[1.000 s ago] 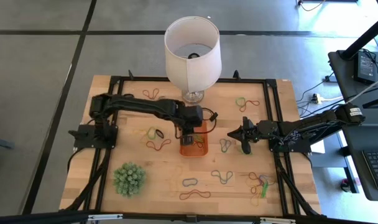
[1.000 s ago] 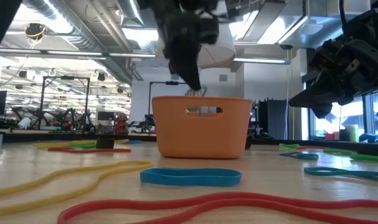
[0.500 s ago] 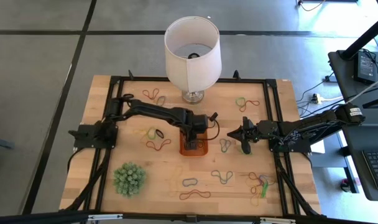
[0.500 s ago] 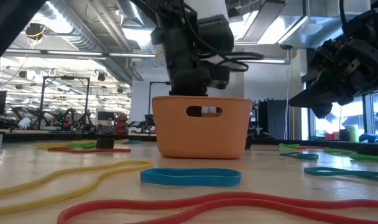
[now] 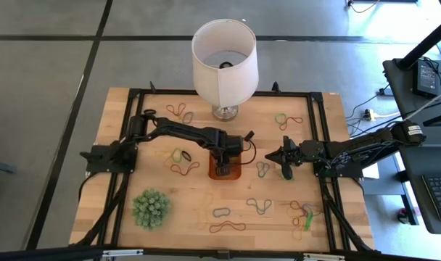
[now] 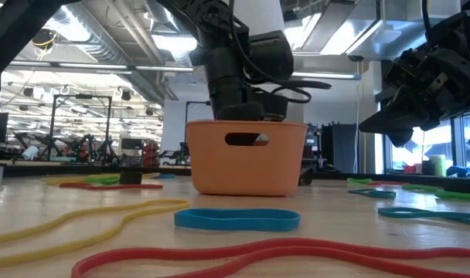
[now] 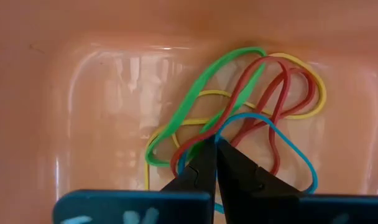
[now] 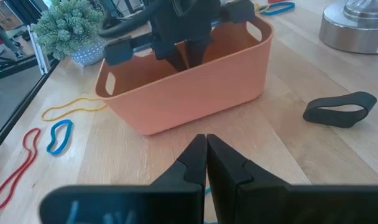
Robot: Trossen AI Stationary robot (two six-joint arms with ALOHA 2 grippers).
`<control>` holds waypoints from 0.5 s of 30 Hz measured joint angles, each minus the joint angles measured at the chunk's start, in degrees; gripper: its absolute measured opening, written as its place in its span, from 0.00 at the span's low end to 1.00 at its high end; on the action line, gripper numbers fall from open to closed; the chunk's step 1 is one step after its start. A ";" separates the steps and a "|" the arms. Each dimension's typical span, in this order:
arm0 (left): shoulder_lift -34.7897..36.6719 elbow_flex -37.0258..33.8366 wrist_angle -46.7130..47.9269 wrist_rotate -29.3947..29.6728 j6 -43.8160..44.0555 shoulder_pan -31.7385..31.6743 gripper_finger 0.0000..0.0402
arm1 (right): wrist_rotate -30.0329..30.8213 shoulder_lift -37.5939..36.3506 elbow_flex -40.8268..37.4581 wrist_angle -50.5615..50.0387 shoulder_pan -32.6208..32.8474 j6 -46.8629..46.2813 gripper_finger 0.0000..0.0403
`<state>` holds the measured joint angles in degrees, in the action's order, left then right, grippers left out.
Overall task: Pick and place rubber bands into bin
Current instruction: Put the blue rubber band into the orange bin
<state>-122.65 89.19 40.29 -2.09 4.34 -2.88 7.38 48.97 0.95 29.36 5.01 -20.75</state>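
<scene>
A tangle of thin rubber bands (image 7: 239, 106) in green, red, yellow and blue lies on the floor of the small shallow orange plastic bin (image 5: 225, 172), which stands near the middle of the wooden table (image 5: 126, 232), in front of the white lampshade (image 5: 223, 51) on its metal base. The left gripper (image 7: 215, 144) reaches down inside the bin with its two dark fingers pressed together, their tips at the tangle; whether a band is pinched between them cannot be told. More rubber bands lie loose on the table around the bin. The right gripper (image 8: 206, 142) hovers beside the bin, to its right in the high view, fingers closed on nothing. A spiky green ball plant (image 5: 149, 209) stands near the table's front left corner.
</scene>
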 joint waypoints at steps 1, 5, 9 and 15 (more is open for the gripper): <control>0.00 0.00 0.00 0.00 1.05 0.10 0.01 | 0.00 0.00 0.00 0.00 -0.01 0.00 0.04; 0.00 0.00 0.14 0.00 5.26 0.46 0.03 | 0.00 0.00 0.00 0.00 -0.01 0.00 0.04; 0.00 0.00 0.17 -0.02 5.59 1.02 0.10 | 0.00 0.00 0.00 -0.01 -0.01 0.00 0.04; 0.02 -0.02 0.16 0.15 5.18 1.91 0.23 | 0.00 0.00 0.00 0.00 -0.01 0.00 0.04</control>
<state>-122.63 89.17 40.45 -1.94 9.52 -0.96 7.38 48.97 0.95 29.36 4.99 -20.75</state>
